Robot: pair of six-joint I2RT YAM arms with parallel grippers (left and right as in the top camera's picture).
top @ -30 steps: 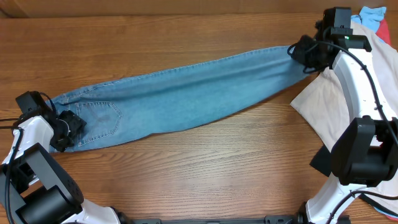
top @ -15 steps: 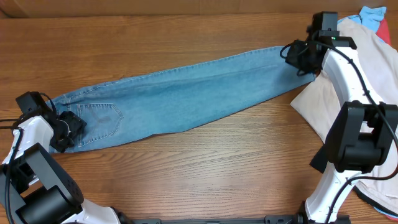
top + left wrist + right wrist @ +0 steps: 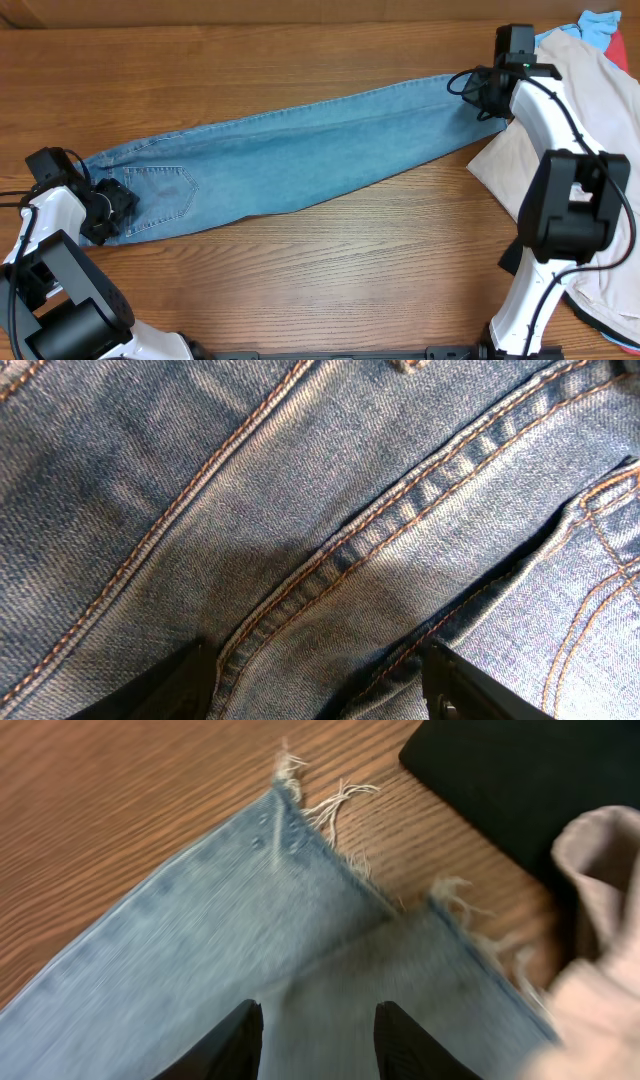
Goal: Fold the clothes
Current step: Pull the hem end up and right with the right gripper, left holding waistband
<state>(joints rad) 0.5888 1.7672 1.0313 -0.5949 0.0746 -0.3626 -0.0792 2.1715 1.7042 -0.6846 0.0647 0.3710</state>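
Jeans [image 3: 300,150] lie stretched full length across my wooden table [image 3: 300,290], with the waist at the left and the frayed hems at the upper right, beside a beige garment [image 3: 600,120]. My right gripper [image 3: 318,1045] hangs over the hems, fingers spread, the denim flat beneath. My left gripper [image 3: 315,690] sits at the waist seams, fingers spread wide, pinching nothing I can see.
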